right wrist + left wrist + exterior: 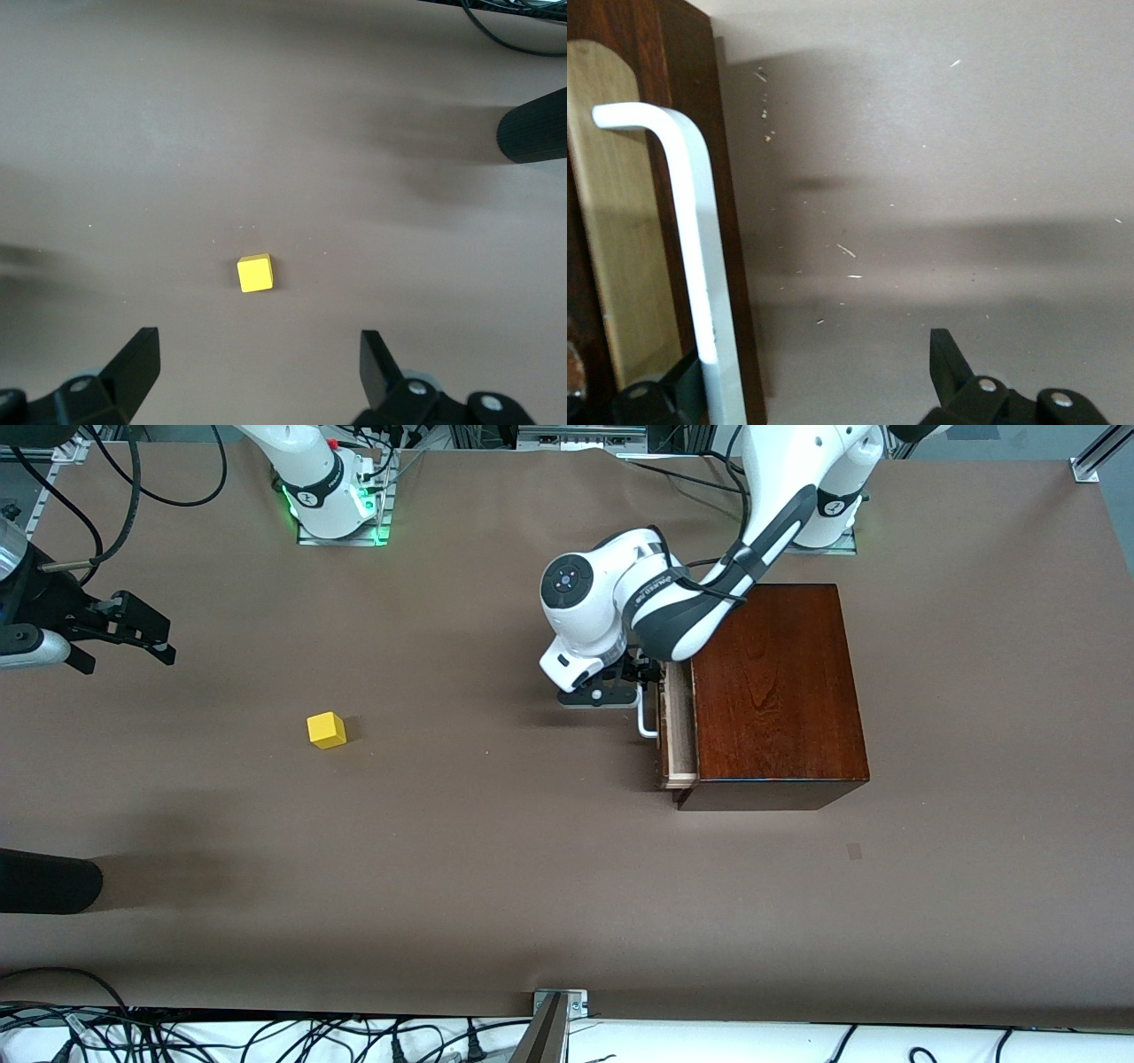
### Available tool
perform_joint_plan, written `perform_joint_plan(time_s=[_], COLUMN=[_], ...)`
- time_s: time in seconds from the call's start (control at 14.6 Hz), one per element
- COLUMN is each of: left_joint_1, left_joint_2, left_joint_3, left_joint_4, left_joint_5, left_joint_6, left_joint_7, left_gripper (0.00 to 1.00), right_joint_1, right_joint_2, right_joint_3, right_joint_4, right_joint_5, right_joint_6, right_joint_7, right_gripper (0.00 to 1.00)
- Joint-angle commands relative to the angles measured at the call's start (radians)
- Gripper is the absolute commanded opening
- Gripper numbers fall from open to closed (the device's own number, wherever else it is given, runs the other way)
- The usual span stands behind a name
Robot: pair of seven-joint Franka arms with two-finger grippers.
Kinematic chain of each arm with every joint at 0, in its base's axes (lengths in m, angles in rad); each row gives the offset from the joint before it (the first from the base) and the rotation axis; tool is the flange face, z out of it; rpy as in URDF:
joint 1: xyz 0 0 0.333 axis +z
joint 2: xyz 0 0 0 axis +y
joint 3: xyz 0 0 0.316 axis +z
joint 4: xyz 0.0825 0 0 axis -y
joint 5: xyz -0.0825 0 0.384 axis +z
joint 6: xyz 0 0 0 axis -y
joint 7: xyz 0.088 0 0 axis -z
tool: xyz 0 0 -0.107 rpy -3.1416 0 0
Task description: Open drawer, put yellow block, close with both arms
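Drawer (679, 726) stands slightly pulled out of the wooden box (775, 691); opening is the step in hand. Left gripper (640, 685) sits at the white handle (700, 266), jaws wide about it, not clamped. Right gripper (257, 372) waits spread wide above the yellow block (326, 730), which lies on the bench (496, 868) toward the right arm's end. Next: pull the drawer further out.

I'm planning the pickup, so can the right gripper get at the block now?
Probably yes: the right gripper is open in the air, the block sits alone on bare table, nothing around it.
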Motion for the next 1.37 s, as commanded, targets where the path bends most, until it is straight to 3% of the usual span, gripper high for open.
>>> perform_joint_plan(time_s=[0.0, 0.27, 0.69, 1.31], left_joint_1=[-0.047, -0.093, -0.096, -0.095], left_joint_2=[0.088, 0.142, 0.157, 0.127], left_joint_3=[-0.012, -0.011, -0.008, -0.009], left_joint_4=[0.066, 0.153, 0.201, 0.212], left_joint_5=[0.000, 0.000, -0.005, 0.006], left_joint_6=[0.129, 0.133, 0.133, 0.097], left_joint_7=[-0.041, -0.050, -0.050, -0.047], left_gripper=[1.00, 1.00, 1.00, 1.00], right_joint_1=[-0.003, -0.005, -0.005, -0.003], right_joint_2=[0.003, 0.003, 0.003, 0.003], right_joint_3=[0.005, 0.005, 0.005, 0.005], right_joint_4=[0.009, 0.009, 0.009, 0.009], right_joint_5=[-0.015, -0.015, -0.015, -0.015], right_joint_6=[0.002, 0.002, 0.002, 0.002], right_joint_7=[-0.001, -0.001, -0.001, -0.001], right_gripper=[1.00, 1.00, 1.00, 1.00])
